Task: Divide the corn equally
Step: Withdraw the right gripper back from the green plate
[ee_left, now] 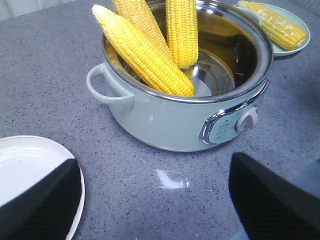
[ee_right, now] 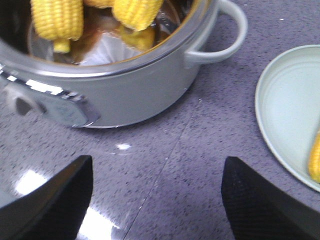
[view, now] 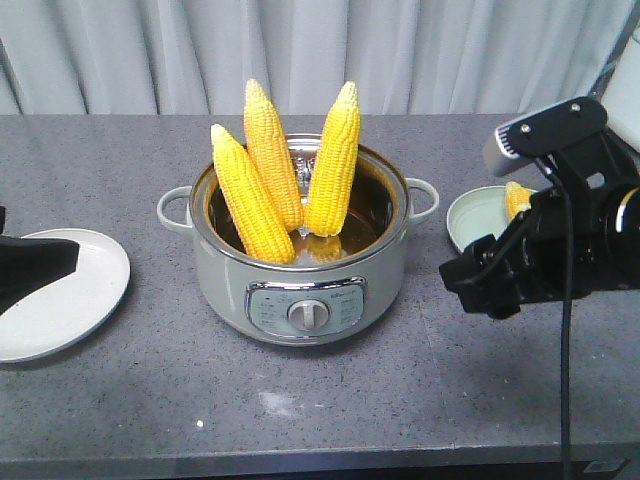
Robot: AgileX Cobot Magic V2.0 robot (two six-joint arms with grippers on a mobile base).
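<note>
Three corn cobs (view: 272, 150) stand tilted in the pot (view: 300, 285), pale tips up, butts down inside, leaning on its edge. Pot sits mid-desk (view: 450, 400), dial (view: 308, 315) facing me. I see the fourth cob (ee_left: 272, 22) lying flat on the green plate (view: 475, 220), just right of the pot. White plate (view: 70, 290) sits left of the pot, apart from it. Left gripper (ee_left: 154, 170) hangs over the desk at the white plate's near edge, jaws spread wide, nothing between them. Right gripper (ee_right: 157, 170) hovers over the desk between pot and green plate, jaws equally wide, holding nothing.
</note>
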